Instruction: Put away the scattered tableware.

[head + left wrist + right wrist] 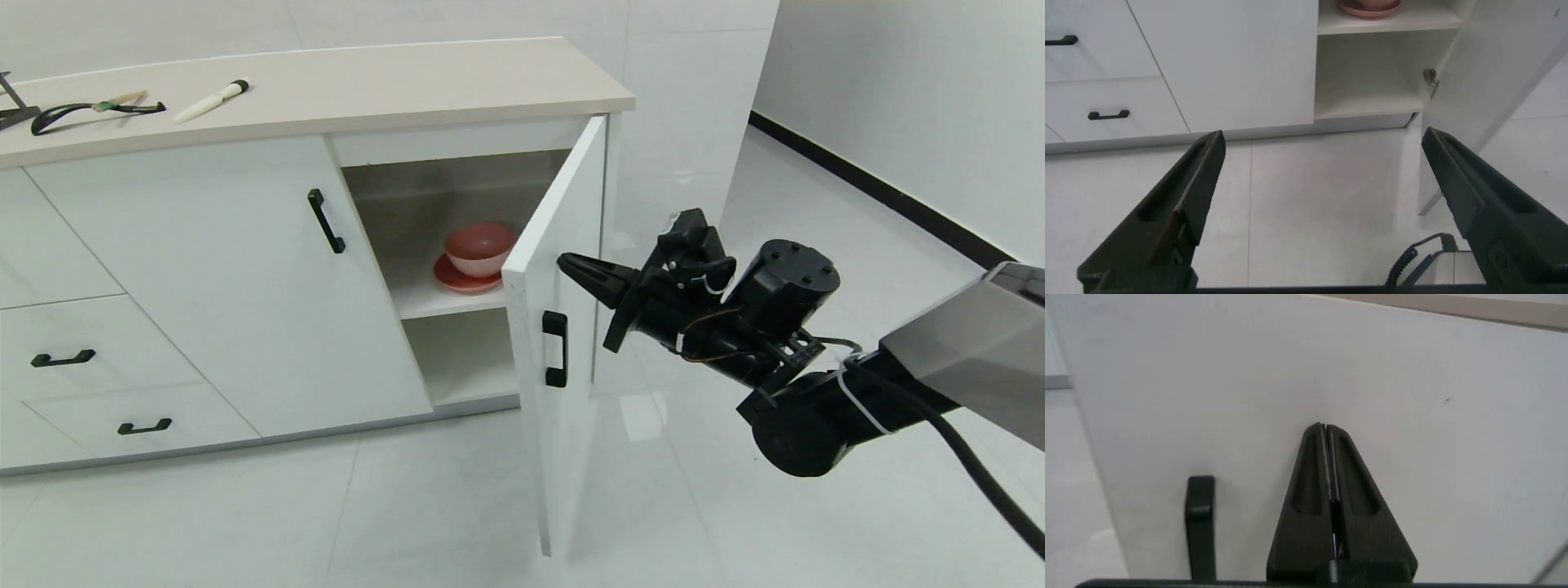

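Observation:
A pink bowl [480, 247] sits on a red plate [463, 280] on the upper shelf of the open cabinet; the plate [1370, 7] also shows in the left wrist view. On the counter lie a cream-handled knife [211, 100] and a black utensil [91, 109]. My right gripper [565, 263] is shut and empty, its tips against the outer face of the open cabinet door [563, 343], above the black door handle [555, 349]. In the right wrist view the shut gripper [1326, 431] meets the door [1413, 400] beside the handle [1199, 514]. My left gripper [1323, 155] hangs open over the floor before the cabinet.
The beige counter [343, 82] tops white cabinets with a closed door [229, 278] and drawers [65, 359] at the left. A lower shelf [465, 367] lies under the plate shelf. Glossy white floor [326, 523] spreads in front; a wall with black skirting [873, 188] runs at the right.

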Robot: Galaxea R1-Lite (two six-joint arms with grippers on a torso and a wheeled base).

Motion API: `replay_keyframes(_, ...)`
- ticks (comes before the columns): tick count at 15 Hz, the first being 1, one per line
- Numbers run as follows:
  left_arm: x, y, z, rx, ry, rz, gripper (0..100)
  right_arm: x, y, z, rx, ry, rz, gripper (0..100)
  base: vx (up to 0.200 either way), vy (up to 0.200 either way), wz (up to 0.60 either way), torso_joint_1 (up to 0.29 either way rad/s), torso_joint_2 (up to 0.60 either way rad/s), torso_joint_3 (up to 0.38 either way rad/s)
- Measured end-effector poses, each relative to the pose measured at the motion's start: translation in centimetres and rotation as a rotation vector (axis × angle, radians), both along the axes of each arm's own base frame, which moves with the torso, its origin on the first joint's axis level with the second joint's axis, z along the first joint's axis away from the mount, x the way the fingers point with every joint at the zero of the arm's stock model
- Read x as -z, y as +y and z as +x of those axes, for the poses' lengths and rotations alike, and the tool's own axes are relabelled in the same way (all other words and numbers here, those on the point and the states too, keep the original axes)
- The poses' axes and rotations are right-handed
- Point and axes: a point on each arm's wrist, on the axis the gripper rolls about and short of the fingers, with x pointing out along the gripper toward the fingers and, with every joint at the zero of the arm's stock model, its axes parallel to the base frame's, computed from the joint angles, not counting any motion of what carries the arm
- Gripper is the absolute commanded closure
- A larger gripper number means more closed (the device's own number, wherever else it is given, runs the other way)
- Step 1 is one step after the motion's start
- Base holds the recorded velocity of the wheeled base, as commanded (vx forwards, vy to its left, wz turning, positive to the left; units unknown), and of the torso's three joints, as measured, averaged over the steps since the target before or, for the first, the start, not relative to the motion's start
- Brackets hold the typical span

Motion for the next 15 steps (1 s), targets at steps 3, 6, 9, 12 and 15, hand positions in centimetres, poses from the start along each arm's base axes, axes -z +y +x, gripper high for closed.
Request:
replay_keyframes(3, 0.0, 0.0, 0.0, 0.000, 0.000, 0.000, 0, -0.1, 1.6, 1.1, -0.016, -0.036, 0.030, 100, 0.000, 0.000, 0.00, 0.000, 0.00, 0.000)
replay_keyframes(6, 0.0, 0.0, 0.0, 0.000, 0.000, -0.001, 0, 0.1, 2.8, 2.3, -0.022, -0.063, 0.057, 100, 0.000, 0.000, 0.00, 0.000, 0.00, 0.000)
replay_keyframes(9, 0.0, 0.0, 0.0, 0.000, 0.000, -0.001, 0, 0.7, 3.6, 3.5, -0.025, -0.077, 0.074, 100, 0.000, 0.000, 0.00, 0.000, 0.00, 0.000)
replay_keyframes(12, 0.0, 0.0, 0.0, 0.000, 0.000, -0.001, 0, 1.6, 4.4, 4.4, -0.027, -0.081, 0.077, 100, 0.000, 0.000, 0.00, 0.000, 0.00, 0.000)
replay_keyframes(15, 0.0, 0.0, 0.0, 0.000, 0.000, -0.001, 0, 2.2, 5.4, 4.6, -0.042, -0.088, 0.084, 100, 0.000, 0.000, 0.00, 0.000, 0.00, 0.000)
